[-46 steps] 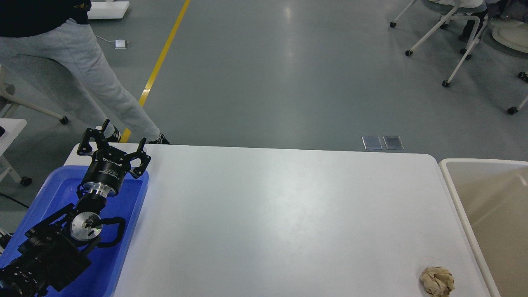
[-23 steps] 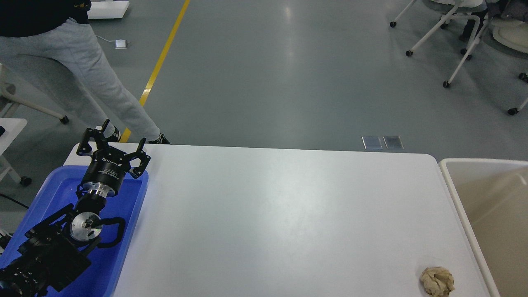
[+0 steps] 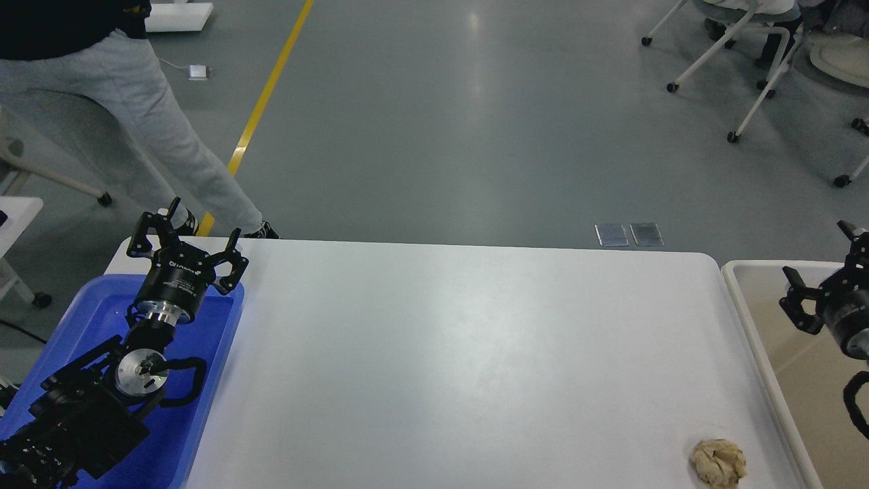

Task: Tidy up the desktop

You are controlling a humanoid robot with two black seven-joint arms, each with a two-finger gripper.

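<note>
The desktop [image 3: 461, 353] is a wide white tabletop with rounded corners. A crumpled ball of brown paper [image 3: 718, 462] lies on it near the front right corner. My left gripper [image 3: 202, 219] is open and empty, held above the far end of the blue tray [image 3: 218, 339] at the table's left. My right gripper [image 3: 818, 251] is open and empty at the right edge of the view, above the beige bin [image 3: 747, 305], well behind the paper ball.
A person in grey trousers [image 3: 136, 129] stands on the floor beyond the table's far left corner. Wheeled chairs [image 3: 740, 61] stand far back right. A yellow floor line [image 3: 268, 88] runs away behind the table.
My right arm has come into view at the right edge, over the beige bin. My left arm has stayed in place. The view has not shifted.
</note>
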